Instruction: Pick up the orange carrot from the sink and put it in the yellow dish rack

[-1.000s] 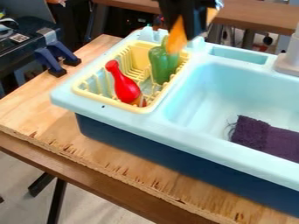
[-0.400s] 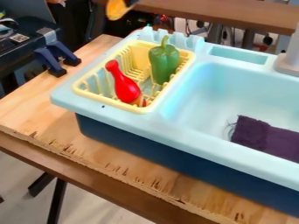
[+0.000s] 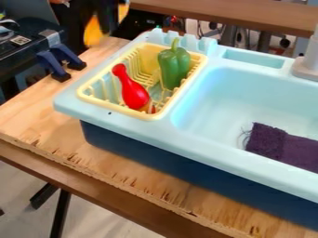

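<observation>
At the far left, beyond the clamps and left of the sink unit's far corner, holds the black gripper (image 3: 107,32) closed on an orange-yellow object (image 3: 93,31), blurred, with one rounded part hanging down on the left and another bit showing at the upper right. Appears to hang near the far corner of the wooden tabletop (image 3: 37,109), at a height hard to tell. Nearer and to the right, in the left part of the light blue sink unit (image 3: 217,153), a yellow dish rack (image 3: 115,108). In the rack's far right part, a green bell pepper (image 3: 174,66), upright, stem on top. In its near part, a red pin-shaped object (image 3: 132,90), tilted, narrow knobbed end up and to the left, with a bit of something orange (image 3: 151,109) just beside its wide end. To the right, inside the basin, a dark purple cloth (image 3: 282,148). At the far right, a gray faucet (image 3: 308,65). On the tabletop's far left edge, two dark blue clamps (image 3: 67,56), side by side.
</observation>
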